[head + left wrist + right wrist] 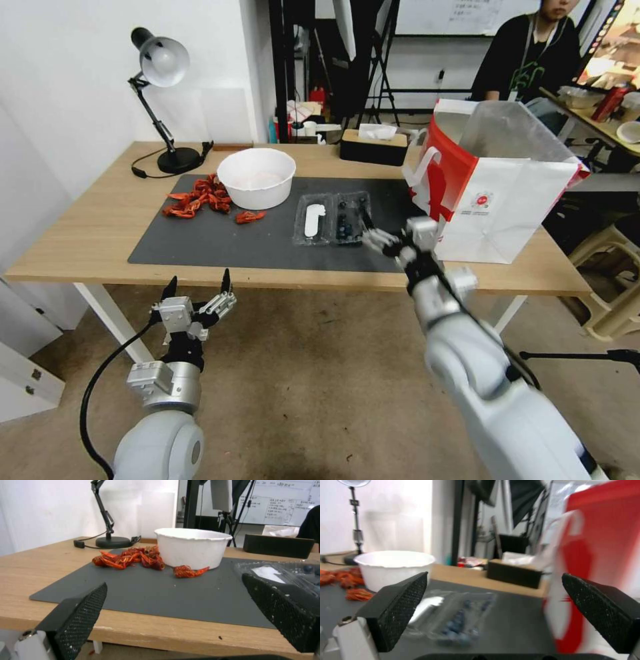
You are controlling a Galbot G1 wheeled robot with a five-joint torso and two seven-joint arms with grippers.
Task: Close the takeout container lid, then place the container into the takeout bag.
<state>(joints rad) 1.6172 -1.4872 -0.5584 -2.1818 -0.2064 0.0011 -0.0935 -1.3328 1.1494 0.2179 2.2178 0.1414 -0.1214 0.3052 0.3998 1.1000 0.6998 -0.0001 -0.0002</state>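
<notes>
Takeout containers: one takeout container [333, 218] is counted, lying open on the mat.
Lids: one lid [313, 219] is counted, the left half of that container, bearing one white sticker.
Takeout bags: one takeout bag [495, 183] is counted, standing at the right of the table.
Bowls: one white bowl [257, 177] is counted, far on the mat.
Mats: one dark mat [220, 240] is counted.
Lamps: one desk lamp [162, 93] is counted, far left.
Tissue boxes: one tissue box [373, 143] is counted, at the far edge.
Crayfish: one red heap [199, 196] is counted left of the bowl, and one separate piece [249, 216] nearer; the number in the heap cannot be told.
Berries: several are seen; an exact count cannot be made.
Grippers: two are counted, a left gripper [197, 287] and a right gripper [373, 239].
</notes>
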